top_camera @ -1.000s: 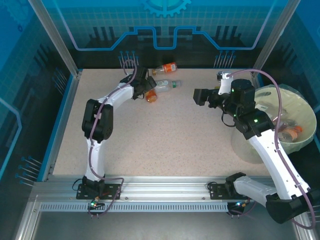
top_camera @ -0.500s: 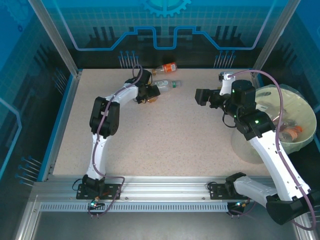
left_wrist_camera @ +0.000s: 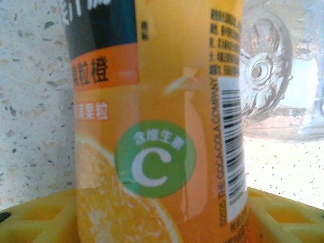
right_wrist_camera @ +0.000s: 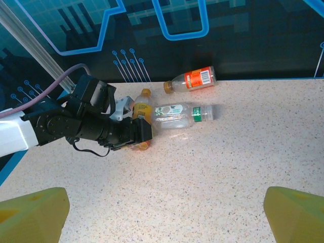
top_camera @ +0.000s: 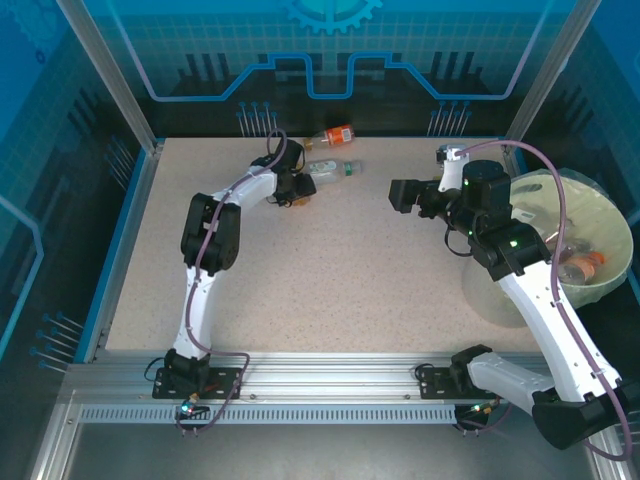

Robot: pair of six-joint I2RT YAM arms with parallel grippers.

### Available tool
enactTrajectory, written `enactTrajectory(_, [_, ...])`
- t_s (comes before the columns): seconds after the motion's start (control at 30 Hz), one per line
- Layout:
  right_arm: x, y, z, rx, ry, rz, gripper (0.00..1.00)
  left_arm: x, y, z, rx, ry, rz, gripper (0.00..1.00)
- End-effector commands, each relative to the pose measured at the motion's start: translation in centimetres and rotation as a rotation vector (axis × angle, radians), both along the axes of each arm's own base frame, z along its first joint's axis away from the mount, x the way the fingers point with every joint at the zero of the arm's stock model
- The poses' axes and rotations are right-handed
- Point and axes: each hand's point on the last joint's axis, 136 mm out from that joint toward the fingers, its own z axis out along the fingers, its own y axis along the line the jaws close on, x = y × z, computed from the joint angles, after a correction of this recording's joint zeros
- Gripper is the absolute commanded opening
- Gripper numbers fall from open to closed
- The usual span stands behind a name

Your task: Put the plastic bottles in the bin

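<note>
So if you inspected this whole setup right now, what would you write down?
Surface: speckled beige table, no spills seen.
Job's things: orange juice bottle, with the clear green-capped bottle beside it and the red-labelled bottle by the back wall; the bin at the right holds more bottles.
Clutter: nothing seen.
Grippers: left fingers sit either side of the orange juice bottle, grip unclear; right fingers are wide open and empty.
Cables: left arm's purple cable and right arm's purple cable.
Surroundings: blue printed panels, aluminium frame.
</note>
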Motion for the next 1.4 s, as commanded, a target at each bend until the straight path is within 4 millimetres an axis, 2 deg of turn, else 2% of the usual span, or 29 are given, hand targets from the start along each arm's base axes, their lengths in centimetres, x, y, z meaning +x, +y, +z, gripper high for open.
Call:
enactTrajectory(0.0, [-0.2,0.4,0.4,0.027,-0.014,0.007,1.00,-1.5,0.3,0.1,0.012,0.010,-0.020,0.59])
enactTrajectory(0.23, [-0.3,1.3,0.6,0.043,-0.069,0.066,1.00,-3.5,0.1,0.7,-0.047,-0.038,-0.039,0.54])
enactTrajectory(0.5, [-0.8,2.2,0.8,0.076,-0.114,0.119,1.00,-7.4,0.1,1.3,-0.112,-0.092,-0.048,0.52])
enactTrajectory(0.7, [-0.4,2.1,0.2,0.087,-0.095,0.096,1.00,-10.7,-1.6,2.8,-0.157,-0.151,-0.119,0.51])
enactTrajectory(0.87, [-0.1,2.1,-0.4,0.099,-0.070,0.081,1.00,-14.7,-5.1,7.5,-0.115,-0.292,-0.275,0.51])
enactTrajectory(1.1, [0.7,1.6,-0.6,0.134,-0.029,0.013,1.00,-19.4,-10.2,14.4,-0.205,-0.478,-0.474,0.49])
enactTrajectory(1.23, [0.9,2.5,-0.5,0.177,-0.003,0.046,1.00,-21.4,-12.8,17.6,-0.287,-0.530,-0.576,0.48])
enactTrajectory(1.37, [0.9,4.4,-0.2,0.215,0.029,0.141,1.00,-23.7,-15.5,20.3,-0.353,-0.582,-0.708,0.48])
